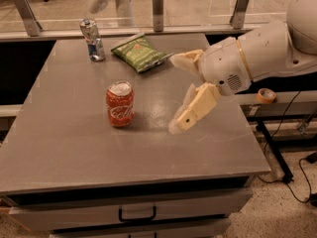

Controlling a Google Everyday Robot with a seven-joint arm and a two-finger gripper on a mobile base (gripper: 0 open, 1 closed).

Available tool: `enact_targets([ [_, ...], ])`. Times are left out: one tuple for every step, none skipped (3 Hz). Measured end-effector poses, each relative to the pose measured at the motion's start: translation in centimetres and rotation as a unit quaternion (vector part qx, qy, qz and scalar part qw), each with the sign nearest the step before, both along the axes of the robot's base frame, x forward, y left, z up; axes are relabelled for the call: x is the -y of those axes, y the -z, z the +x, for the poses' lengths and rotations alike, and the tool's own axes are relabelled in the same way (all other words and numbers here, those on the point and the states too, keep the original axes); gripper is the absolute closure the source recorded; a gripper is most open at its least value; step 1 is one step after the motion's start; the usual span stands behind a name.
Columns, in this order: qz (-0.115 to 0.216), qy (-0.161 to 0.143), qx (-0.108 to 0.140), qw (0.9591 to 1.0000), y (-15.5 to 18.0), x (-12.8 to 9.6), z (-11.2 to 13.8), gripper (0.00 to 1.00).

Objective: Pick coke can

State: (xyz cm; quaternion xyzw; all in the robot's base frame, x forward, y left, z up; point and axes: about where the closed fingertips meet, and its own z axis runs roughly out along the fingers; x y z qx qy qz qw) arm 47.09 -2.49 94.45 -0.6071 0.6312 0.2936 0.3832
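The coke can (120,104) stands upright on the grey table (74,143), left of its middle; it is orange-red with white script and a silver top. My gripper (173,93) is to the right of the can, a hand's width away and above the table. It is open and empty, with one cream finger (184,61) pointing left toward the chip bag and the other (190,111) angled down toward the table.
A taller silver-and-blue can (92,39) stands at the table's back left. A green chip bag (140,52) lies at the back middle. A drawer handle (137,214) sits below the front edge. A tape roll (267,95) lies on a shelf at right.
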Motion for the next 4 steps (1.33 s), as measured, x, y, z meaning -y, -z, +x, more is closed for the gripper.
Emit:
enact_targets([
  [0.028, 0.002, -0.007, 0.9996, 1.7, -1.3, 0.3, 0.0],
  [0.058, -0.005, -0.012, 0.9982, 3.7, -4.1, 1.2, 0.0],
  [0.079, -0.025, -0.012, 0.9965, 5.0, -7.4, 2.3, 0.0],
  [0.099, -0.06, -0.007, 0.9932, 5.5, -11.4, 3.7, 0.02],
])
